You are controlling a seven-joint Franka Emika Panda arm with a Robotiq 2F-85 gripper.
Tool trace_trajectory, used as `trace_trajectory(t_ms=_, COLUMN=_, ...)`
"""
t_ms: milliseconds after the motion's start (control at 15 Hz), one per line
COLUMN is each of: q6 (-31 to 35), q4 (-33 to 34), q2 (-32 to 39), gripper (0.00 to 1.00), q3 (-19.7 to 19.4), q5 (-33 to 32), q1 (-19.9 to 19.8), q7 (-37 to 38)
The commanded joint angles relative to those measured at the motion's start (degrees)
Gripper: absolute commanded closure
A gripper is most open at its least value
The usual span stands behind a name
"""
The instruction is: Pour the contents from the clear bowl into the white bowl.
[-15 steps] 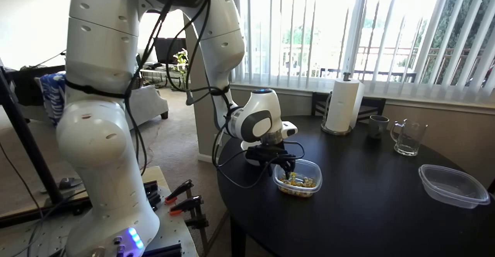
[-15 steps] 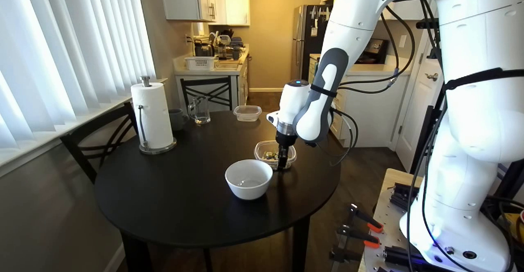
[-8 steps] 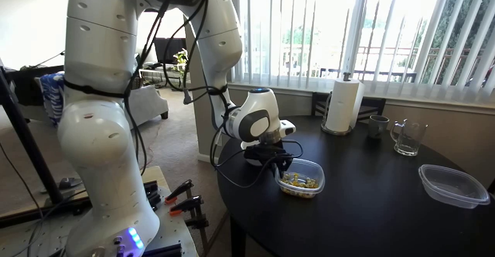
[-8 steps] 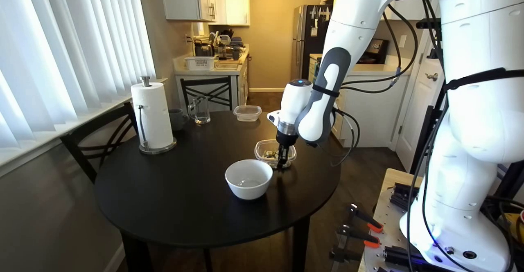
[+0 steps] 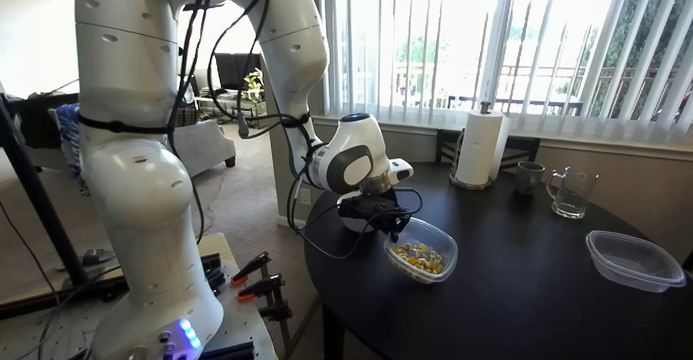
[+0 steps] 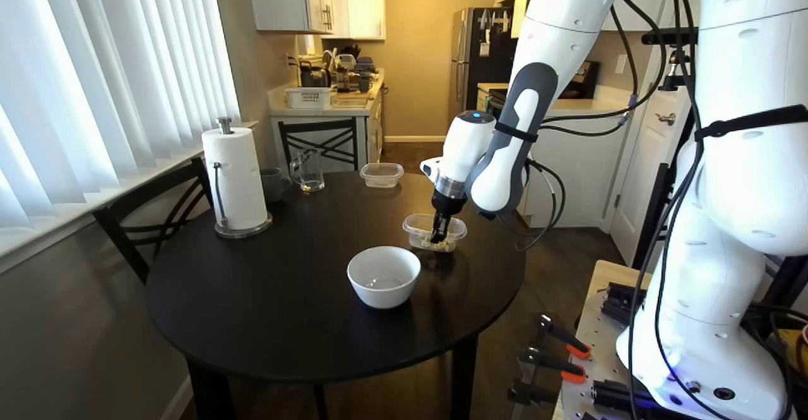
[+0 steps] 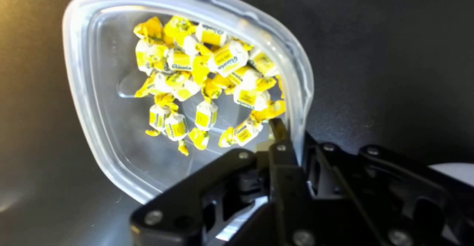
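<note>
The clear bowl (image 5: 433, 234) hangs tilted just over the dark table in an exterior view, its far side lower than the gripped side. My gripper (image 7: 294, 137) is shut on the bowl's rim, one finger inside the wall and one outside. Inside lie the contents, several yellow-and-white wrapped candies (image 7: 226, 64), slid toward one end. The black fingertips also show at the rim in both exterior views. Nearer the camera than the clear bowl (image 6: 459, 228), the white bowl (image 6: 384, 292) stands upright with nothing seen inside. Elsewhere my gripper partly hides the white bowl (image 5: 354, 224).
A wider clear container (image 5: 633, 265) stands near the table's edge. Along the window side are a paper towel roll (image 5: 479, 149), a grey mug (image 5: 528, 177) and a glass mug (image 5: 573, 195). Cables loop beside the wrist.
My gripper has closed on the clear bowl's rim. The bowl has come up and tilted, moving a little away from the white bowl, and the candies have shifted.
</note>
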Motion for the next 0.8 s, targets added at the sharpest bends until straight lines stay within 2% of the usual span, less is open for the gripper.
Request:
trace_trajectory(t_ms=0, q6=1.44, q4=-4.72, q2=-5.93, gripper=0.94, q3=-12.29, q5=-2.85, q1=11.08, q7=3.37)
trace_trajectory(t_ms=200, q6=1.87, q4=-4.71, q2=-6.31, gripper=0.94, q3=-23.66, q5=-6.15, q1=21.95, q7=5.43)
trace_trajectory(t_ms=333, q6=2.26, q4=-4.36, q2=-6.15, gripper=0.94, q3=-29.77, q5=-8.97, q1=28.85, q7=7.09)
trace_trajectory(t_ms=533, q6=3.05, q4=-4.93, q2=-7.75, gripper=0.94, q3=-36.82, q5=-13.48, q1=38.62, q7=8.09)
trace_trajectory(t_ms=733, q6=5.35, q4=-4.94, q2=-8.77, gripper=0.94, q3=-42.13, q5=-17.22, q1=46.87, q7=8.81)
